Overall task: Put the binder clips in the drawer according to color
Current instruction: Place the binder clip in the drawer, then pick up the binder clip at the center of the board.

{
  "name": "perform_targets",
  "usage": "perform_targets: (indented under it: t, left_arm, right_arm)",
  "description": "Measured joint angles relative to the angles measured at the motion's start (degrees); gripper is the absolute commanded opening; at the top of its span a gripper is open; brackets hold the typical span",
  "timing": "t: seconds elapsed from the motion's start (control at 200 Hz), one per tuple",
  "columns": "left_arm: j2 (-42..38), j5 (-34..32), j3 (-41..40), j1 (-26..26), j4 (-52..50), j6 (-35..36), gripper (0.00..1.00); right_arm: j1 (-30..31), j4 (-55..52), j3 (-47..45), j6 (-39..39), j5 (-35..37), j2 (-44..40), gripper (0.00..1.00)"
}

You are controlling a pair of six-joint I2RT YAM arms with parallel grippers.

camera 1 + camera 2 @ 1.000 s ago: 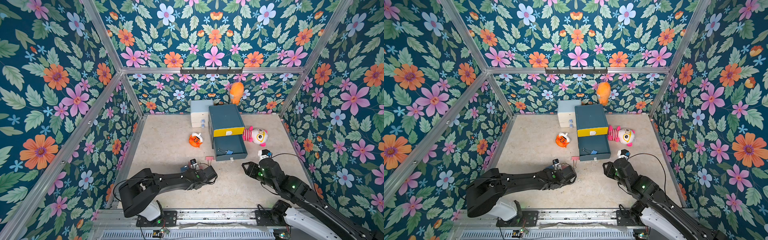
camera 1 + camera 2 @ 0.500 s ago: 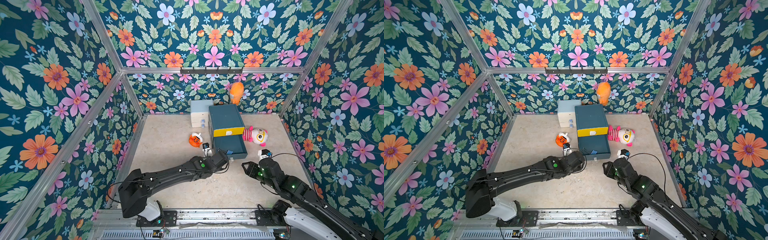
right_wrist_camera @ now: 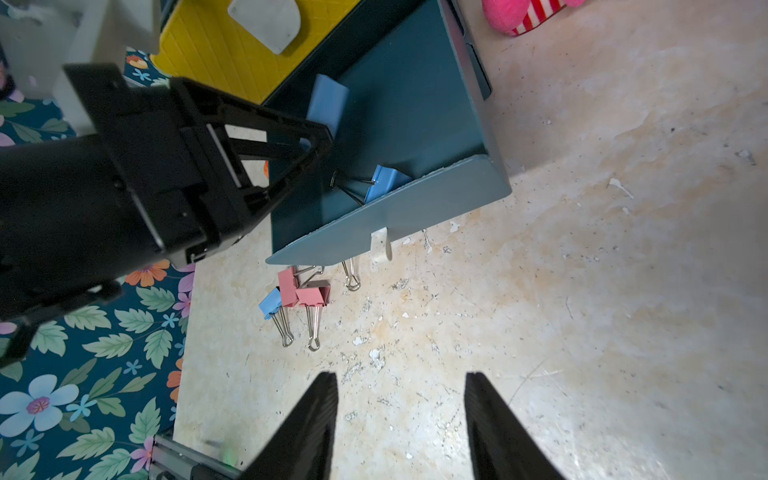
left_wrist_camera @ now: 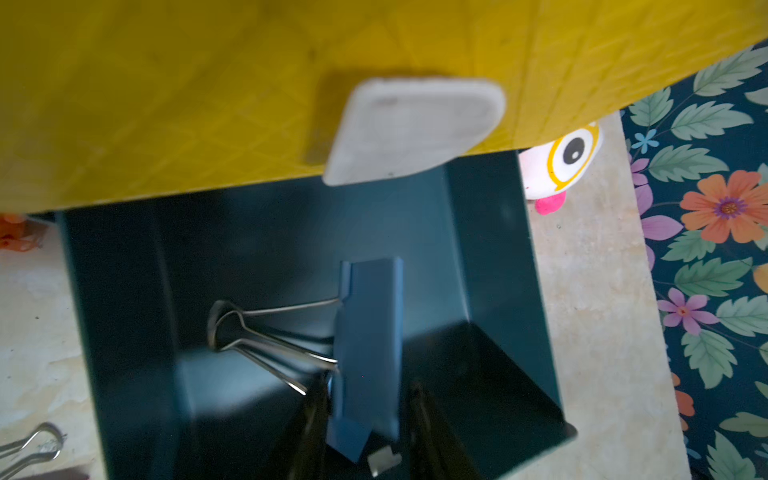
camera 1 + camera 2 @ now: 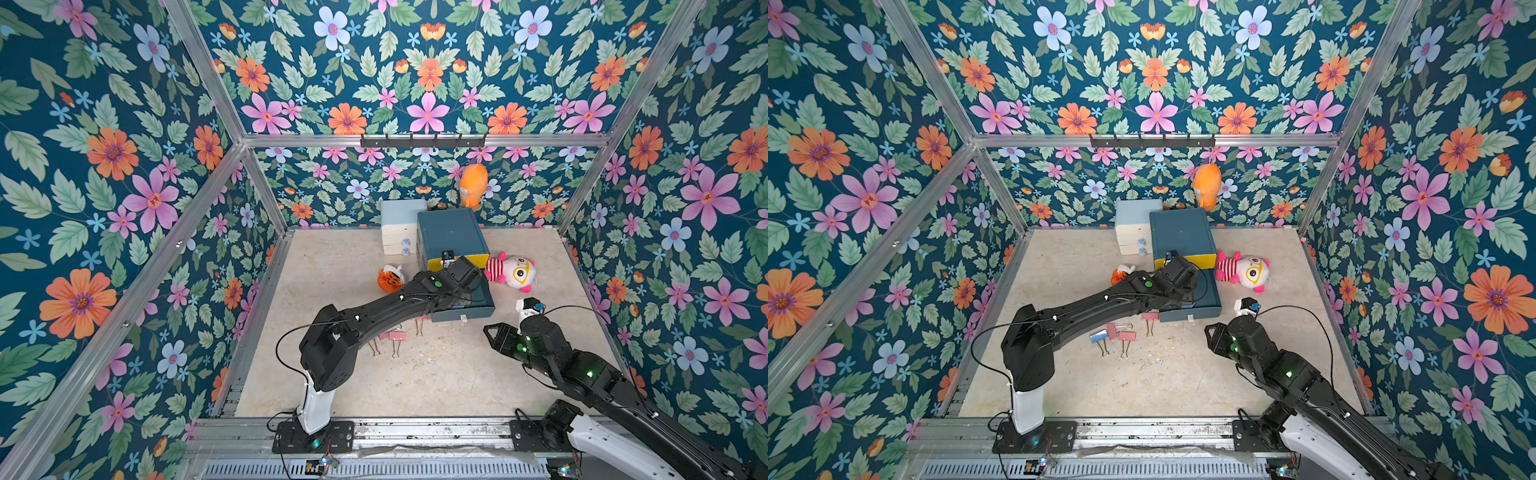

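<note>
**Top views:** The left end effector point(image 5: 468, 271) is poised over the pulled-out teal tray of the drawer point(image 5: 451, 232). The right end effector point(image 5: 492, 336) hangs above the counter point(image 5: 415, 382), just beside the tray front. Loose binder clips point(image 5: 1119, 334) lie on the counter nearer the robot's bases than the left end effector.

**Left wrist:** The fingers point(image 4: 436, 440) are parted. A blue clip point(image 4: 368, 332) stands between them with a slim gap on one side.

**Right wrist:** The fingers point(image 3: 307, 424) are apart and empty. A second blue clip point(image 3: 384, 180) lies in the tray ahead.
</note>
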Motion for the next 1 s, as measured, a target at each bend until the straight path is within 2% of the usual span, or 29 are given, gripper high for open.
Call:
perform_targets:
  t: [0.045, 0.12, 0.315, 0.64, 0.82, 1.0]
  left_arm:
    - [0.0, 0.8, 0.2, 0.1, 0.1, 0.5, 0.63]
    - [-0.3, 1.1, 0.3, 0.1, 0.2, 0.6, 0.69]
    - [-6.7, -0.2, -3.5, 0.0, 0.6, 0.8, 0.71]
    - [-26.1, -6.5, -24.2, 0.6, 0.5, -3.2, 0.77]
    - [-30.6, -6.4, -36.1, 1.7, -2.6, -7.3, 0.79]
    - [-31.8, -5.0, -43.7, 2.4, -3.4, -10.4, 0.79]
  right_arm:
    - [0.0, 0.0, 0.1, -0.2, -0.2, 0.2, 0.52]
    - [0.0, 0.1, 0.3, -0.4, -1.6, 0.8, 0.52]
    - [0.0, 1.1, 0.5, -1.1, -3.7, 1.4, 0.52]
    - [0.0, 1.5, 1.2, -1.5, -5.4, 2.4, 0.52]
    - [0.0, 3.1, 0.3, -1.5, -5.7, 2.9, 0.52]
    - [0.0, 4.3, -0.1, -1.5, -6.2, 4.0, 0.52]
